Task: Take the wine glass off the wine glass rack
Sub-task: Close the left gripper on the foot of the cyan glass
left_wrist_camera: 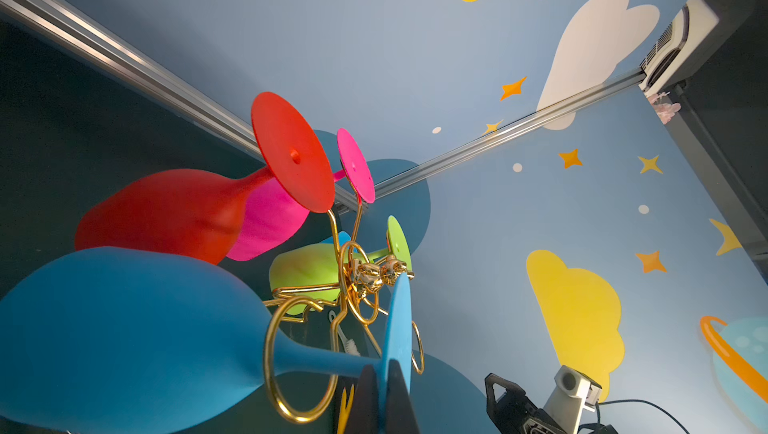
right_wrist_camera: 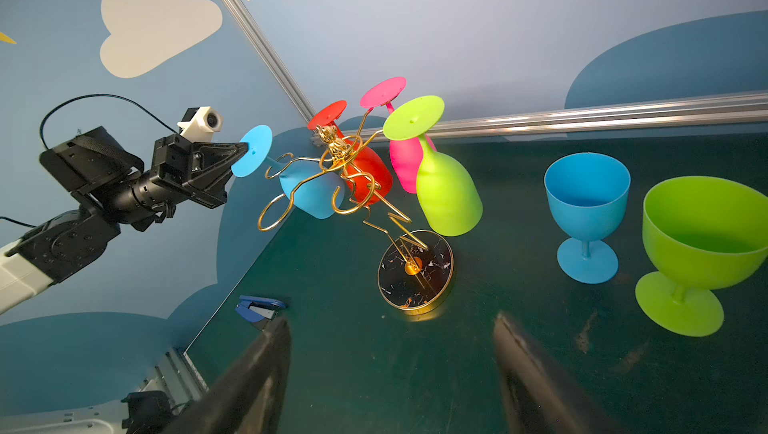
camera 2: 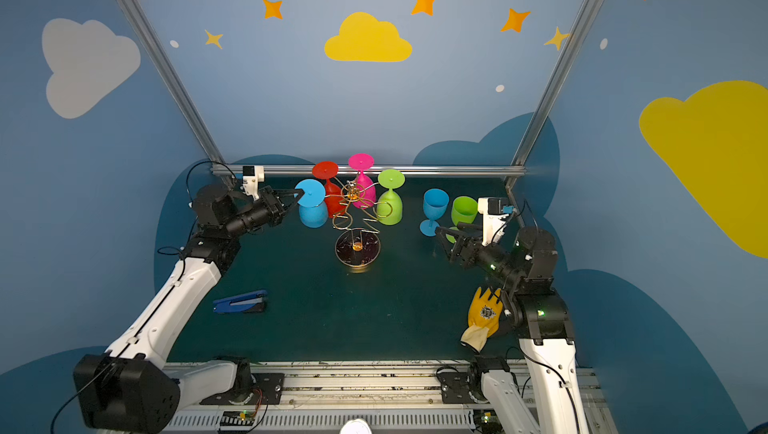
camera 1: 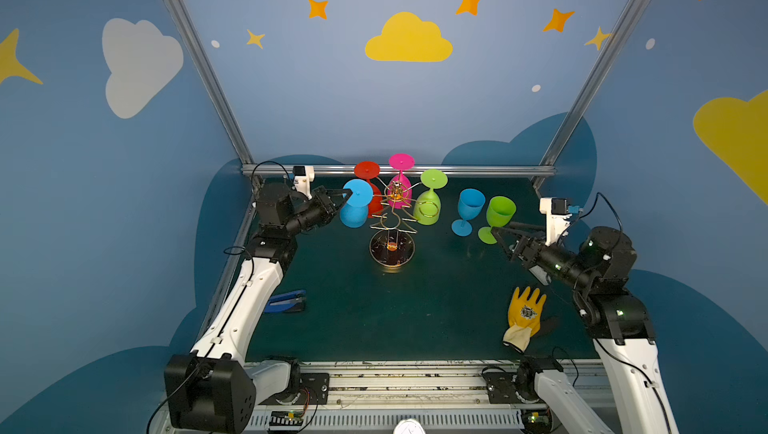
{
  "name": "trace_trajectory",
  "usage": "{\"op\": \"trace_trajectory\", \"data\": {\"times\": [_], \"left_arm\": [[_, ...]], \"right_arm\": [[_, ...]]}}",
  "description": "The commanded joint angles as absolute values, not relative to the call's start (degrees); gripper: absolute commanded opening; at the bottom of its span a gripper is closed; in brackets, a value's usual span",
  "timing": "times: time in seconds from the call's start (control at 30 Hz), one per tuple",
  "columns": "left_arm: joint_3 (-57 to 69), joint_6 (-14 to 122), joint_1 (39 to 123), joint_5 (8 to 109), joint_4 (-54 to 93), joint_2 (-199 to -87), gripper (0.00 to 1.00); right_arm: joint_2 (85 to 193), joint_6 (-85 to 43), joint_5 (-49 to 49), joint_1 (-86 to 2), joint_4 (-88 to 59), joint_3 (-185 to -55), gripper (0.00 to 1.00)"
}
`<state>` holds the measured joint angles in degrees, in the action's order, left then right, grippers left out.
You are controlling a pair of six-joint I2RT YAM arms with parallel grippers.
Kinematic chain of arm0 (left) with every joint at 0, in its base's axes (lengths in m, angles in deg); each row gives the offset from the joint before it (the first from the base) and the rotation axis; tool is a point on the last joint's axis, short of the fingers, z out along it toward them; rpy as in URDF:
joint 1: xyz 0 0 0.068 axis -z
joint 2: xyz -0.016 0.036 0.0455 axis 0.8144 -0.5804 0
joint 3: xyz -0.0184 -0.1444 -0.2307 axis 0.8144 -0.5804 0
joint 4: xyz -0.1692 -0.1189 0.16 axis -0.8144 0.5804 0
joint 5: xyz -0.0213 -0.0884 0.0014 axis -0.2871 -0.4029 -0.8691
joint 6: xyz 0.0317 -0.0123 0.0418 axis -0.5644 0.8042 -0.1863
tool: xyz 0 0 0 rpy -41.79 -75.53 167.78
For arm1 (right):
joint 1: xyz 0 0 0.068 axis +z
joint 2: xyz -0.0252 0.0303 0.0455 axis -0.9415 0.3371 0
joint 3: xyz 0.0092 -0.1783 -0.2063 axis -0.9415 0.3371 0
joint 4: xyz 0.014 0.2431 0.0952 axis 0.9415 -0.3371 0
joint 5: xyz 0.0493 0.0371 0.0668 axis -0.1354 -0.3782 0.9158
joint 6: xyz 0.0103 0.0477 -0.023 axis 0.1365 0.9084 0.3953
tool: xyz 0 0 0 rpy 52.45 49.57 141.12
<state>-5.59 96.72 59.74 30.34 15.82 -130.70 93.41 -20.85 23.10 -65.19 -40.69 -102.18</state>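
In both top views the wine glass rack (camera 1: 392,250) stands on the bench (camera 1: 374,320), midway across and toward the far edge. Four glasses hang from it bowl-down. The left gripper (camera 1: 348,194) has its jaws pinched onto the foot rim of the blue wine glass (camera 1: 354,215), which hangs on the rack's left arm. At the right, the right gripper (camera 1: 497,236) hovers with its jaws wide and empty, near the foot of an upright green glass (camera 1: 500,209). An upright blue glass (camera 1: 470,203) stands just left of that one. A yellow glove (camera 1: 525,315) lies near right and a blue stapler (camera 1: 286,301) near left.

In the left wrist view, the blue foot disc sits edge-on between the dark jaws, and its stem runs through a gold loop.

In the right wrist view, the wide jaws frame bare bench, with the rack beyond them.
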Motion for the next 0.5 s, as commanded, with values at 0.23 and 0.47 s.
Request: {"op": "trace_trajectory", "data": {"times": [0.23, 0.47], "left_arm": [[-1.92, 94.6, 61.44, 30.22, 16.05, -133.5, 0.03], [-0.57, 93.64, 62.65, 30.6, 16.88, -135.52, 0.03]], "right_arm": [[93.07, -20.57, 23.82, -64.76, -39.16, -104.15, 0.76], [93.16, -20.57, 23.79, -64.75, -39.07, -104.15, 0.76]]}}
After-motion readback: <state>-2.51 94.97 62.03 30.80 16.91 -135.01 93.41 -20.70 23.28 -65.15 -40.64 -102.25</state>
